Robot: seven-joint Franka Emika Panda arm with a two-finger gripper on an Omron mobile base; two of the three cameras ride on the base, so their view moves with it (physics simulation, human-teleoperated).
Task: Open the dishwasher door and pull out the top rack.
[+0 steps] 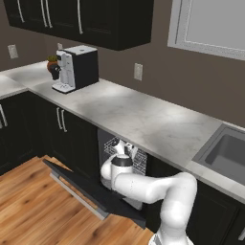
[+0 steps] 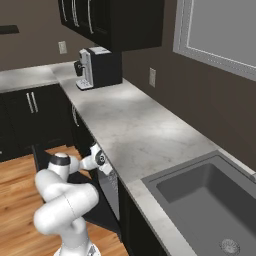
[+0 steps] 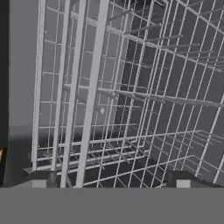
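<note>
The dishwasher door (image 1: 86,184) hangs open, lowered almost flat over the floor, with its silver bar handle (image 1: 76,194) along the outer edge. In the opening under the counter shows the light-grey wire of the top rack (image 1: 139,161). My gripper (image 1: 125,149) reaches into that opening at the rack's front, just below the counter edge; in the right base view the gripper (image 2: 103,164) sits above the door (image 2: 100,210). The hand view is close on the rack's wire grid (image 3: 131,87). My gripper (image 3: 111,180) is open, tips wide apart, with front wires between them but not clamped.
A coffee machine (image 1: 76,67) stands on the marble counter (image 1: 153,119) at the back left. A sink (image 2: 200,200) is set in the counter to the right. Black cabinet doors (image 1: 62,129) flank the dishwasher. Wood floor (image 1: 33,201) lies in front of the lowered door.
</note>
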